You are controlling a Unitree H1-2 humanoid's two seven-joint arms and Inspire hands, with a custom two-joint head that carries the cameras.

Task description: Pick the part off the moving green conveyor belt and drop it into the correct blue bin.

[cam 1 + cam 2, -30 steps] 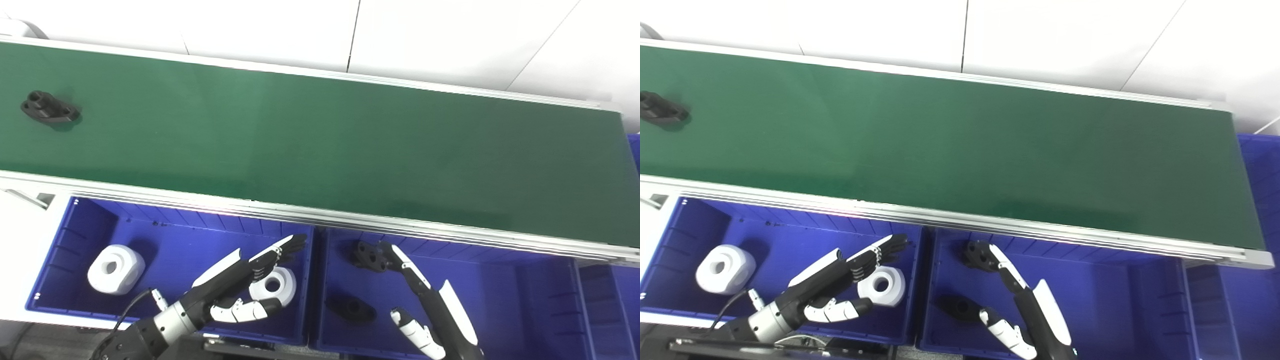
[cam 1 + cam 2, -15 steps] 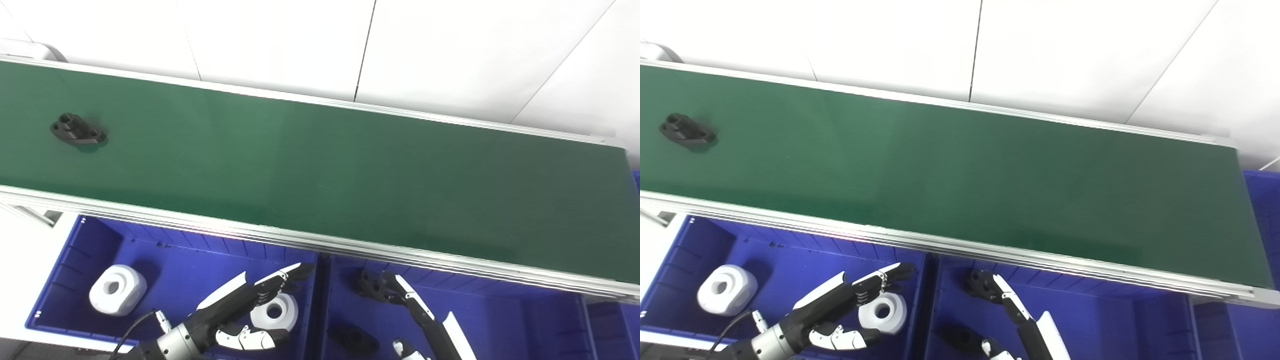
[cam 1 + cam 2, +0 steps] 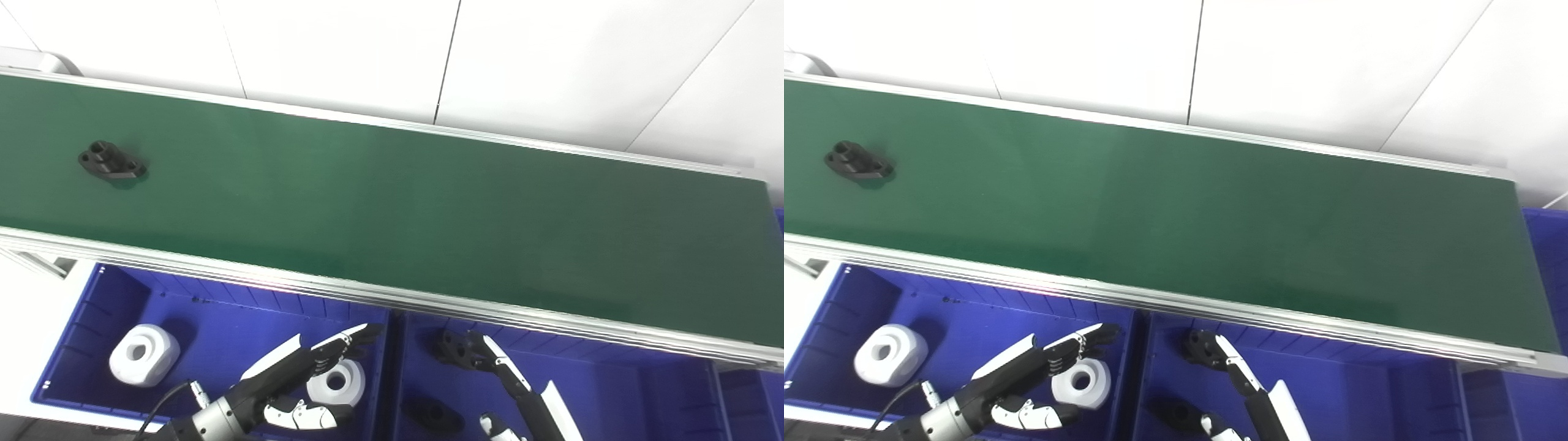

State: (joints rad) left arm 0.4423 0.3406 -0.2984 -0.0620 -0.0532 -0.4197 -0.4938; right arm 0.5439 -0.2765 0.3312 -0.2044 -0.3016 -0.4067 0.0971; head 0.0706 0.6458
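A black flanged part (image 3: 111,166) lies on the green conveyor belt (image 3: 392,196) near its left end. Below the belt my left hand (image 3: 294,383) hovers open over the left blue bin (image 3: 79,318), fingers stretched toward the belt. My right hand (image 3: 517,398) is open over the right blue bin (image 3: 612,392), its fingertips beside a black part (image 3: 453,350) lying in that bin. Neither hand holds anything. The right hand is partly cut off by the bottom edge.
The left bin holds two white parts (image 3: 144,355) (image 3: 337,383). The right bin holds a second black part (image 3: 432,413). A further blue bin (image 3: 1549,245) shows at the far right. An aluminium rail (image 3: 392,297) edges the belt.
The black part on the belt has travelled to the right. The camera tilted upward a second ago, then held still. Both hands have stayed over their bins.
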